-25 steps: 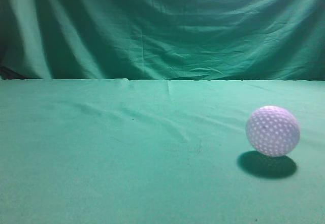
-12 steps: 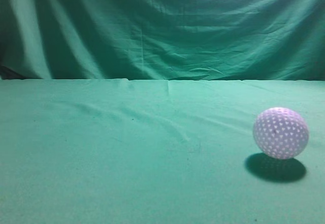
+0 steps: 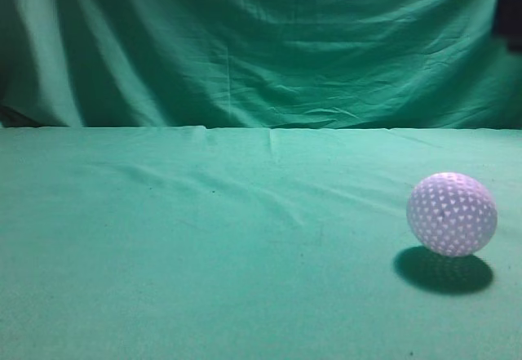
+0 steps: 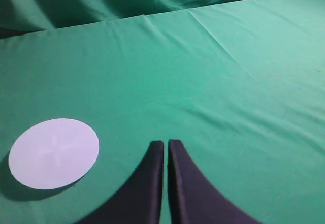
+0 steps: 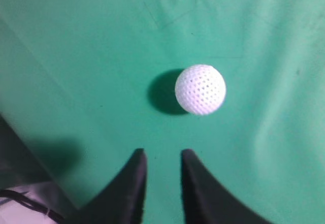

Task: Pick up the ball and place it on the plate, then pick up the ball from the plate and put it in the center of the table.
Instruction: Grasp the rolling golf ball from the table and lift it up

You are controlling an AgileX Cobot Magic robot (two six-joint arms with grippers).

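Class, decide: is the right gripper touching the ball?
Apart. The right wrist view shows green table cloth between the right gripper and the ball.

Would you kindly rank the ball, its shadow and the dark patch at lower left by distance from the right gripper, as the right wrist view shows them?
From the right gripper, nearest first:
1. The ball's shadow, straight ahead of the fingertips.
2. The ball, ahead and slightly right; close to the shadow, nearly a tie.
3. The dark patch on the table, off to the left.

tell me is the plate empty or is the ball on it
Empty. The plate lies bare in the left wrist view; the ball sits on the table cloth.
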